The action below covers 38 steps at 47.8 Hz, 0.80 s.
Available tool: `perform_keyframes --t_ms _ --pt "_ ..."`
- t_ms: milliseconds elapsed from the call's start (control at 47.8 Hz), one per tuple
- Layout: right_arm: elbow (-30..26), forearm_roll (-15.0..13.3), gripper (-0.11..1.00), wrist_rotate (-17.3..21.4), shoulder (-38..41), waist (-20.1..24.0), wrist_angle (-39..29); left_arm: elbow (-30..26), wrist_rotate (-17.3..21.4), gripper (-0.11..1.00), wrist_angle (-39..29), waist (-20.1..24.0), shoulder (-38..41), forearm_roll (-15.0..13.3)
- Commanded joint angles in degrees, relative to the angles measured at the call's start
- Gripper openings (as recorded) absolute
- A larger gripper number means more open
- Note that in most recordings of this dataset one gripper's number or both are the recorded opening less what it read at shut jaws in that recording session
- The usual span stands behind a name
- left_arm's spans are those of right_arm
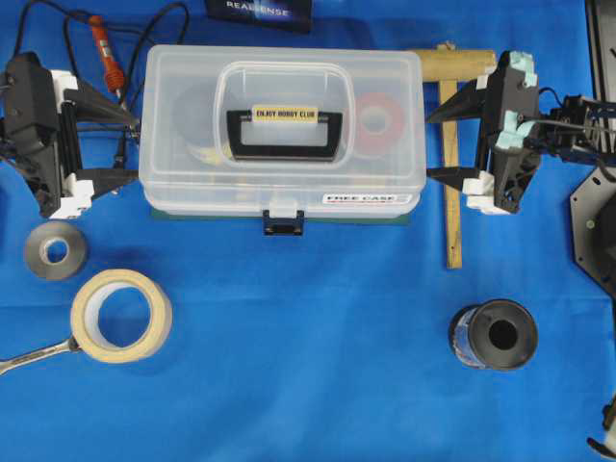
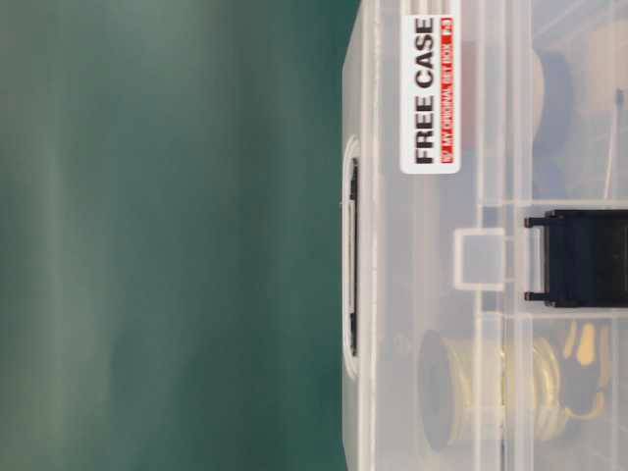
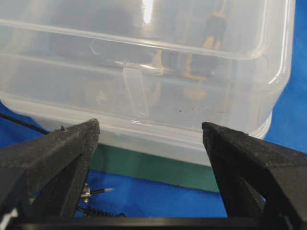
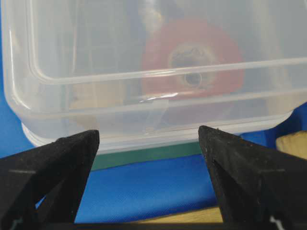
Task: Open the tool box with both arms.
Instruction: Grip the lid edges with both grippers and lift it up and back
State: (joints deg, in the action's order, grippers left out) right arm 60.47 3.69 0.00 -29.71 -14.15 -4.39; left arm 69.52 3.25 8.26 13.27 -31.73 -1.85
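The tool box (image 1: 280,130) lies at the back of the blue cloth (image 1: 308,366), midway across, lid shut, and I place everything else by it. Its black handle (image 1: 285,133) with the yellow label lies flat in the recess on top, and the dark blue latch (image 1: 284,222) sits at the middle of its near edge, with the "FREE CASE" sticker (image 1: 368,199) just right of the latch. A thin green mat (image 3: 158,165) shows under its base.

My left gripper (image 1: 123,146) stands just beside the box's left end, fingers spread as wide as they go and holding nothing. From my left wrist I see both fingertips (image 3: 76,139) pointing at the clear end wall, very near it, though I cannot tell whether they touch.

My right gripper (image 1: 441,144) stands just beside the box's right end, fingers equally wide apart and empty. My right wrist view shows those fingertips (image 4: 79,143) short of the wall, with a red roll (image 4: 192,60) blurred inside the box.

Left of the box, behind my left gripper, lies an orange-handled tool (image 1: 106,50) with a black cable. In front of the box on the left lie a grey tape roll (image 1: 55,250), a beige masking tape roll (image 1: 121,316) and a wrench (image 1: 34,356). Behind my right gripper a wooden mallet (image 1: 452,115) lies just beside the box's right end. Well in front of the box on the right lies a dark spool (image 1: 493,335).
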Motion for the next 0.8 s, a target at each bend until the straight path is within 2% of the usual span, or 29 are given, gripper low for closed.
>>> perform_keyframes --t_ms 0,545,775 --pt "-4.3 0.2 0.84 0.3 -1.3 0.1 1.0 -3.8 -0.3 0.87 1.2 0.0 -1.6 -0.2" --pt "-5.1 -0.2 0.84 -0.1 -7.4 0.1 0.4 -3.9 -0.1 0.87 2.0 3.3 -6.4 -0.2" --pt "-5.3 -0.3 0.84 -0.1 -7.6 -1.7 0.6 -4.2 0.3 0.87 4.5 5.3 -6.5 -0.2"
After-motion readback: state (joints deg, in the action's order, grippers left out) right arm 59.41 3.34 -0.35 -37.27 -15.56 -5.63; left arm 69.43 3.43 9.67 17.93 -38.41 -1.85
